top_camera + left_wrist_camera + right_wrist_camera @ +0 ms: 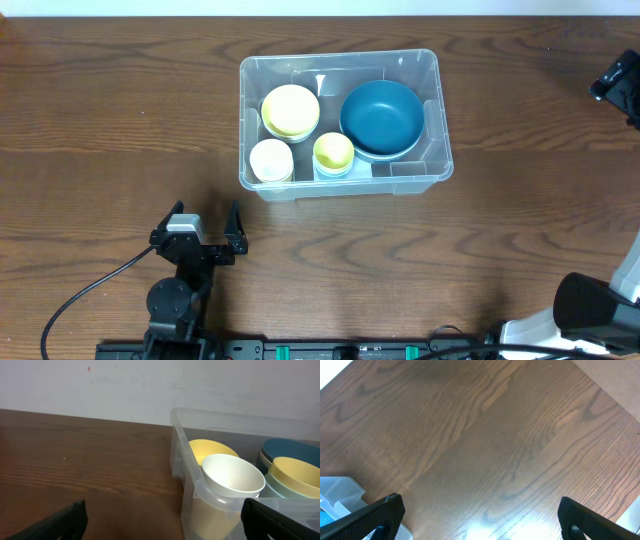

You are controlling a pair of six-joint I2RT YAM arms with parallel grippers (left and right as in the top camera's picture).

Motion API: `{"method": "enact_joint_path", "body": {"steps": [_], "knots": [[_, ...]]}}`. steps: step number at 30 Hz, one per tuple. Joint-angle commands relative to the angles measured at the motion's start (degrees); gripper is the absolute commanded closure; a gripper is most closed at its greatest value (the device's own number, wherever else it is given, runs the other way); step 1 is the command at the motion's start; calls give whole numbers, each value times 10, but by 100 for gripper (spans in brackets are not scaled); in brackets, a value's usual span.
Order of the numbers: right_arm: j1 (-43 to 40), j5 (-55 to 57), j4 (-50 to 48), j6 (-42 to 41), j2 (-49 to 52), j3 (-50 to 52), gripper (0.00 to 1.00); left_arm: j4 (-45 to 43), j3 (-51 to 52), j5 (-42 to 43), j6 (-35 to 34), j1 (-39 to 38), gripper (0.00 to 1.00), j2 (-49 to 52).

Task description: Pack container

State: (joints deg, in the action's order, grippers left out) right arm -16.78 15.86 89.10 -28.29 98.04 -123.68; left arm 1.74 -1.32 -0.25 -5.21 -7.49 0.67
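The clear container (340,58) stands at the middle of the wooden table. Inside lie a large blue bowl (381,118), stacked yellow bowls (290,110), a white cup (271,160) and a small yellow bowl (333,150) nested in a pale blue one. My left gripper (200,225) sits open in front of the container's near left corner, nothing between its fingers. The left wrist view shows the container's wall (192,485), the white cup (232,477) and the left gripper (164,510). My right gripper (480,510) is open over bare table, the container's corner (337,490) at its left.
A black cable (85,295) runs from the left arm's wrist towards the front left edge. The right arm's base (595,310) sits at the front right corner, and a dark part of that arm (615,80) shows at the far right edge.
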Motion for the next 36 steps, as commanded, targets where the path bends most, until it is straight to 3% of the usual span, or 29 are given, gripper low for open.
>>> {"method": "enact_joint_path", "body": {"steps": [1,26,31,36], "knots": [[-1,2,1,-8,0,1,1,24,11,-3,9,3,2,-4],[7,2,1,-8,-12,1,1,24,11,-3,9,3,2,-4],[63,2,1,-8,-67,1,1,24,11,-3,9,3,2,-4],[172,2,1,-8,-142,1,1,24,11,-3,9,3,2,-4]]}}
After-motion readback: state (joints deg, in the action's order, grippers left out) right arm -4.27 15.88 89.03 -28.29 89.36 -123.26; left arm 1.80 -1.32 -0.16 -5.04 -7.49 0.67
